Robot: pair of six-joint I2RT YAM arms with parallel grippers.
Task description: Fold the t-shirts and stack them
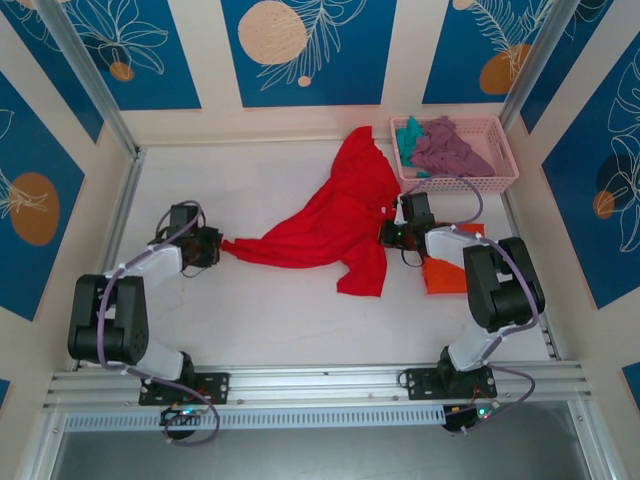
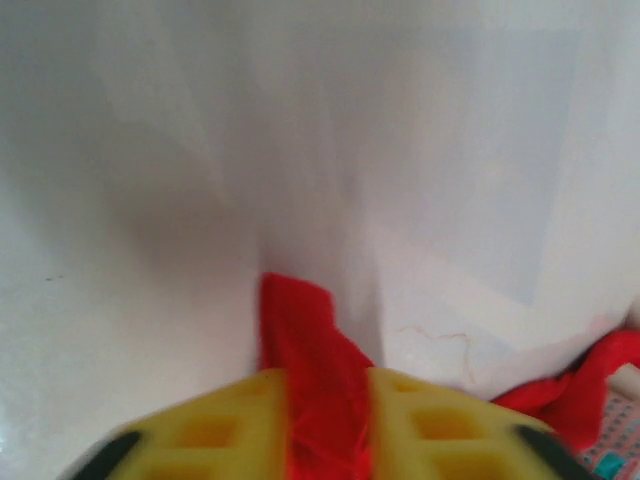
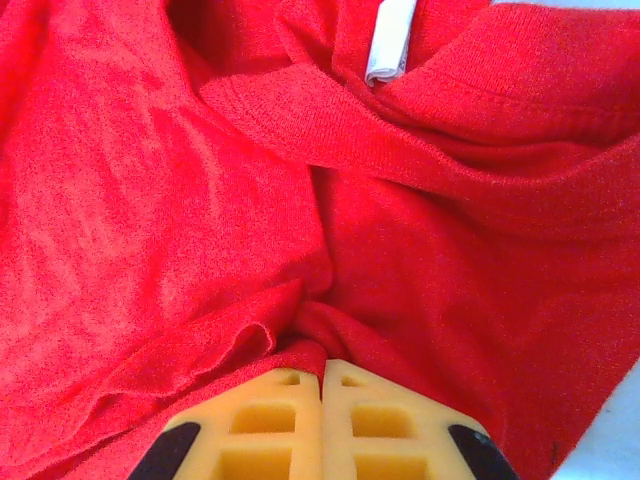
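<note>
Cloth all over the middle of the desk [image 1: 260, 320] here: the red t-shirt [image 1: 335, 225] lies crumpled. It runs from a thin, drawn-out corner on the left, through a wide bunched middle, to a far end near the back edge, just beside the pink basket [image 1: 505, 165]. One flap hangs down toward the near side.

The left tool [image 1: 215, 247] sits right at that thin left corner. On the left wrist view the left tool [image 2: 325, 395] is opening around a narrow strip of red fabric. Its yellow fingers [image 2: 215, 435] sit either side with the cloth loose between them, and a tip pokes out beyond over the bare white surface.

Over to the right tool [image 1: 385, 233], at the shirt's right edge, close to the basket's near-left corner. On the right wrist view the right tool [image 3: 322, 375] has its fingers [image 3: 275, 425] pressed almost together, a fold of red pinched at the tips. The collar [image 3: 420, 120] and its white label [image 3: 388, 40] lie just ahead. Both tools sit low, down at desk level.

The orange t-shirt [image 1: 445, 272] lies on the desk to the right, partly under the right arm. In the basket the mauve-purple t-shirt [image 1: 450, 150] is heaped beside the teal t-shirt [image 1: 408, 140], teal on the left.
</note>
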